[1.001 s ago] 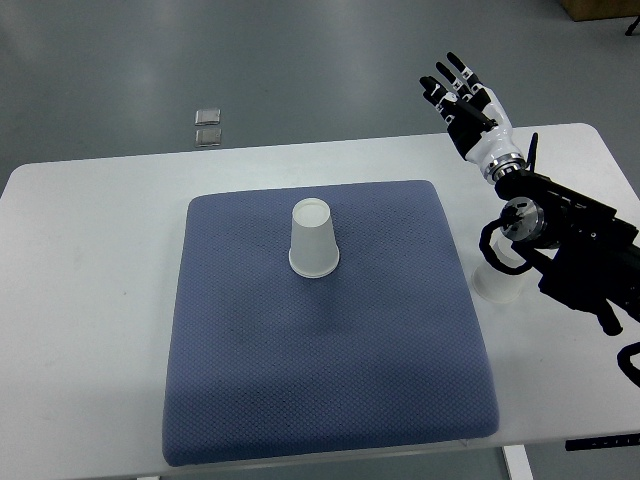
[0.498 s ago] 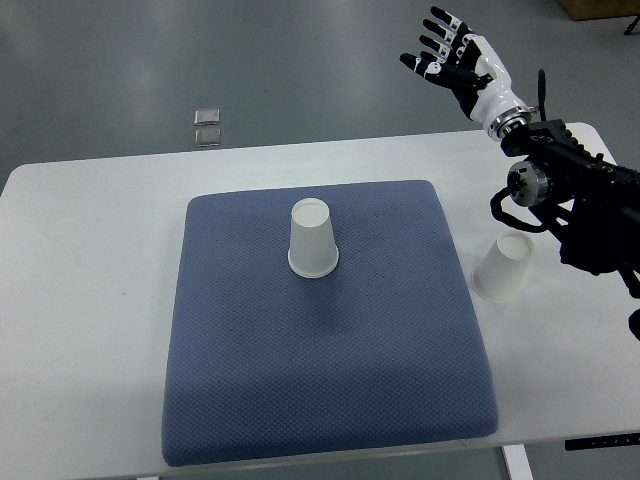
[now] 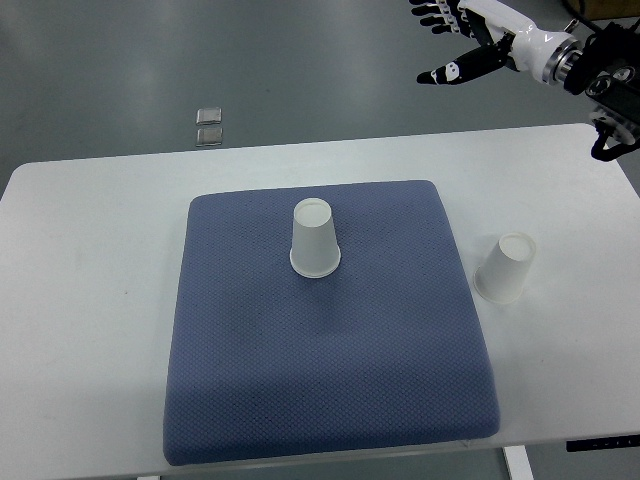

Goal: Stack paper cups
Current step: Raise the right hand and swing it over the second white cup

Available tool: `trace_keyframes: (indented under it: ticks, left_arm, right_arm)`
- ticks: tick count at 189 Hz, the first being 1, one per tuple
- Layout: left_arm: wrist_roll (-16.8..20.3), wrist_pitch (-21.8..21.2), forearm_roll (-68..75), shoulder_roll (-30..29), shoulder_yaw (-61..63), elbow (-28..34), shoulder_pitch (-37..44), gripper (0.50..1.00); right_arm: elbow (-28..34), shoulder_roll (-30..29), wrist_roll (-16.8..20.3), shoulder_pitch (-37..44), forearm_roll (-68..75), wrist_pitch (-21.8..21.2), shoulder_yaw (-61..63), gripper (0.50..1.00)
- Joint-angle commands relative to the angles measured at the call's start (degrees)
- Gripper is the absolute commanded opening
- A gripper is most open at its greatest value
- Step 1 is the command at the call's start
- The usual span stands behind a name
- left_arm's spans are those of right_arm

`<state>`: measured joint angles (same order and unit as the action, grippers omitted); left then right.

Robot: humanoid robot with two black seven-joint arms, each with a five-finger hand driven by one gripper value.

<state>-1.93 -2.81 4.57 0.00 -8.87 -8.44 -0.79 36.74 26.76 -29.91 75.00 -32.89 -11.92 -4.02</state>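
Paper cups point(image 3: 314, 238) point(image 3: 505, 267) tapered, smooth, inverted; mat point(image 3: 330, 380) dimpled; right hand point(image 3: 470, 38) spread, empty.

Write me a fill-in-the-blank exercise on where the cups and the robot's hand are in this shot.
1. The cup on the pad stands upside down on the blue ____.
2. The second cup stands on the bare white table, to the ____ of the blue pad in the picture.
3. The right hand is raised at the picture's top edge with its fingers spread, holding ____.

Missing words: pad; right; nothing
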Motion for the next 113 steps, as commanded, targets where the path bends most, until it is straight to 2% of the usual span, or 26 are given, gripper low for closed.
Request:
trace_keyframes:
  ticks: [1, 22, 67, 113]
  left_arm:
    - [0.00, 0.00, 0.00, 0.00, 0.00, 0.00, -0.01, 1.000]
    - [0.00, 0.00, 0.00, 0.00, 0.00, 0.00, -0.01, 1.000]
    - [0.00, 0.00, 0.00, 0.00, 0.00, 0.00, -0.01, 1.000]
    - [0.00, 0.00, 0.00, 0.00, 0.00, 0.00, -0.01, 1.000]
  right_arm:
    - [6.15, 3.65, 0.12, 2.69, -5.25, -0.39, -6.35, 0.909]
    - [10.80, 6.63, 0.12, 6.03, -13.24, -3.28, -11.71, 0.909]
    - [12.12, 10.24, 0.12, 7.62, -25.02, -10.40, -14.00, 0.909]
    - [12.12, 12.17, 0.29, 6.12, -32.23, -10.49, -14.17, 0.909]
